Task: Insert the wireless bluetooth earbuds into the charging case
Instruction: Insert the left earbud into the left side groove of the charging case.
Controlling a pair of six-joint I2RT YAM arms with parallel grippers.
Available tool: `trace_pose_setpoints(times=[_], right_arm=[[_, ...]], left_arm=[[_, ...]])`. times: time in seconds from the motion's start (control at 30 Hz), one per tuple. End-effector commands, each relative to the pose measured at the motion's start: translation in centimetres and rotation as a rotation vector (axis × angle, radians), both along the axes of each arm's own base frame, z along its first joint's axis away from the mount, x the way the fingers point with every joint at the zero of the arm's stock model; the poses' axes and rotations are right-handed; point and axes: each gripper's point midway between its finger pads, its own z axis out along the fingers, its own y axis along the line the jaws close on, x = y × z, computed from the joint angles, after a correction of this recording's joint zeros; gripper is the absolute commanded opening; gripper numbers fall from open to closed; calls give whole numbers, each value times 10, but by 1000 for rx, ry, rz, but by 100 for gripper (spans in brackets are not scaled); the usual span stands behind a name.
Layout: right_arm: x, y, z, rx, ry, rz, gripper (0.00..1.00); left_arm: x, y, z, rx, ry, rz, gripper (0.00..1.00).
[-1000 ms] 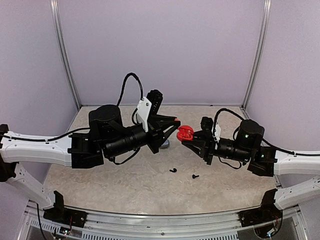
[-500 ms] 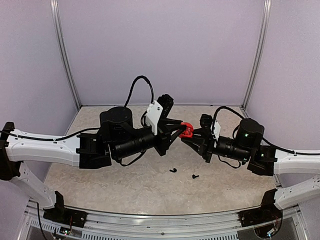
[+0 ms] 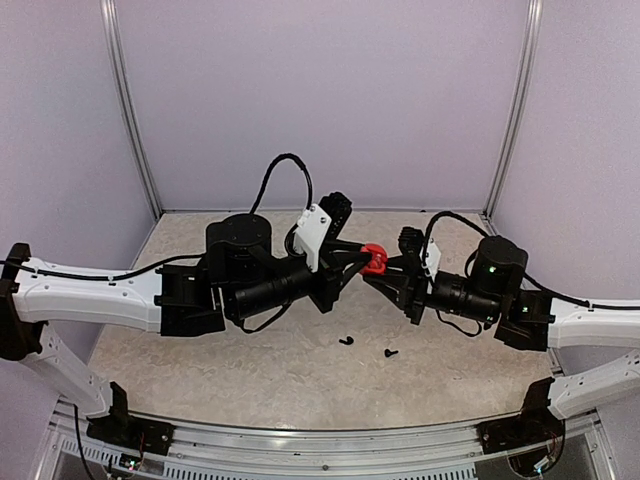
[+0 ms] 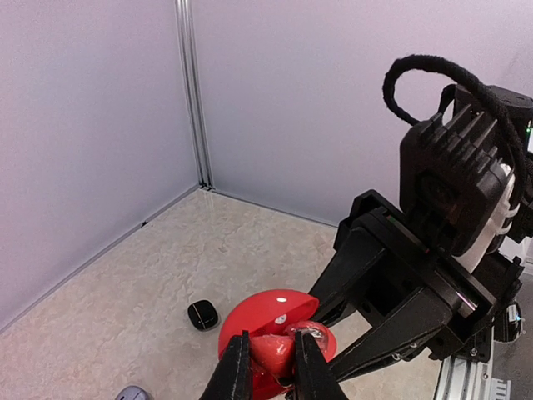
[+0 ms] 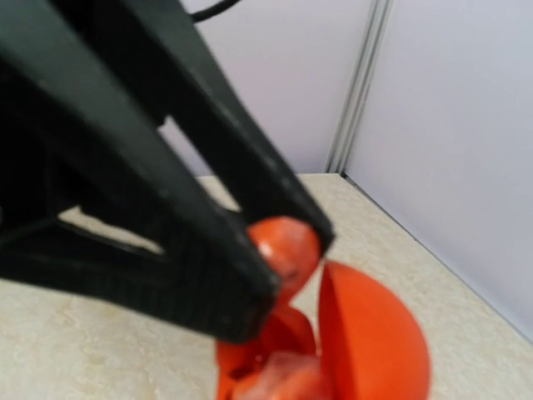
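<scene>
**Top external view: red earbud at the mouth of an open red case, mid-air**

Hanging above the beige marbled table (image 3: pixel 250 375) at the centre of the frame, tips nearly touching: left gripper (image 3: pixel 360 262) pointing in from the left, right gripper (image 3: pixel 386 274) pointing in from the right.

Pinching a tiny red stemmed earbud (image 4: pixel 271 354) between the narrowed black fingers of the left gripper, low in the centre of the left wrist view. Clamping a glossy red rounded plastic charging case (image 4: pixel 266 310) in the right gripper, lid standing open, one black finger along each side of the shell. Holding the earbud right at the opening of that case, against its red interior; whether seated in its well, cannot tell, the right wrist view being blurred and largely filled by the left gripper's fingers.

Lying loose on the table in the lower centre of the top external view, just beside each other and well below the grippers: two tiny black stemmed earbuds (image 3: pixel 346 341). Resting on the table left of the red case in the left wrist view: a small black rounded case (image 4: pixel 202 314).
</scene>
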Motion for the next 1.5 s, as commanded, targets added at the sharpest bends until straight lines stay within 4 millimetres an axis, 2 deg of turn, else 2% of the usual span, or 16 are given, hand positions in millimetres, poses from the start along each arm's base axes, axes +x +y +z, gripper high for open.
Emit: trace_pose_setpoints(times=[0.0,0.3,0.63,0.93,1.47], right_arm=[[4,0,26,65,-19,-33,0],[4,3,25,67,-13,-23,0],[5,3,11,39,24,-31,0],[4,4,6,27,44,-25,0],[2,5,15,59,42,-10,0]], left_arm=[[1,-6,-6,34,13,9,9],[2,-12,-14,65,12,34,9],[8,5,22,36,-52,90,8],[10,11,31,22,-61,119,8],[13,-3,9,66,-39,104,8]])
